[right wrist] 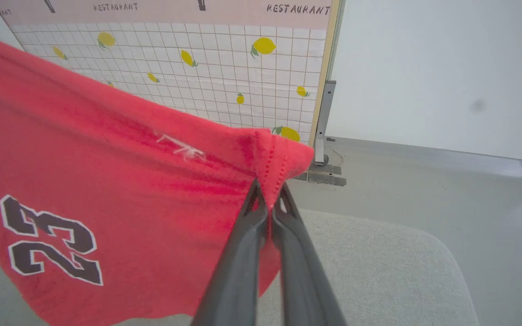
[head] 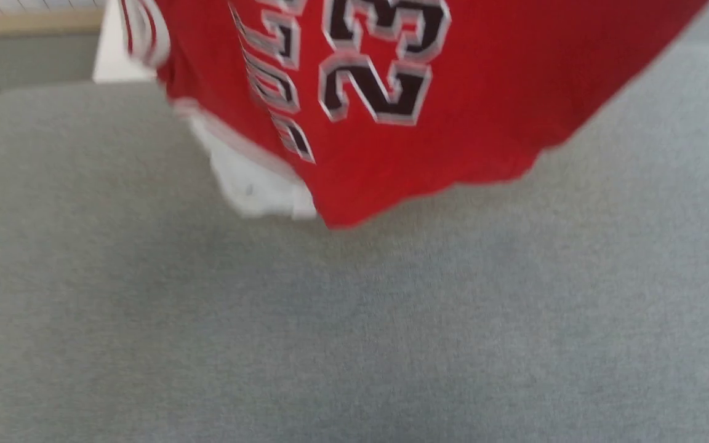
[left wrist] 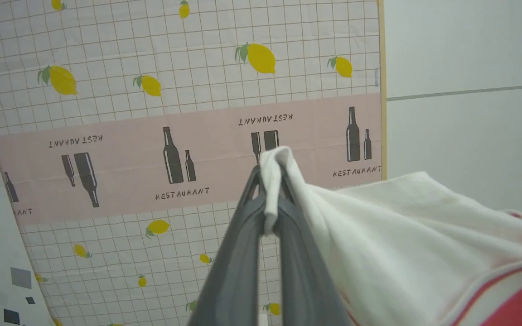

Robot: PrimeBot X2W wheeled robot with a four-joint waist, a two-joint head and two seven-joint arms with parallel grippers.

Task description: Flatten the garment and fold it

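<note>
1. L gripper (left wrist: 268,185): fingers together, clamped on white sleeve (left wrist: 401,235) of red "23" jersey (head: 484,92).
2. R gripper (right wrist: 268,201): clamped on red hem corner (right wrist: 283,154).
3. Jersey held up, spread btwn both, over grey table (head: 330,344).

The left gripper (left wrist: 268,188) and the right gripper (right wrist: 269,199) each have two long, smooth, matte dark-grey fingers (left wrist: 238,271), broad at the base and tapering to slim tips, with a narrow open slot just below each tip.

Lemon-print screen (left wrist: 152,68), white wall (right wrist: 424,68), grey floor (right wrist: 424,181).
</note>
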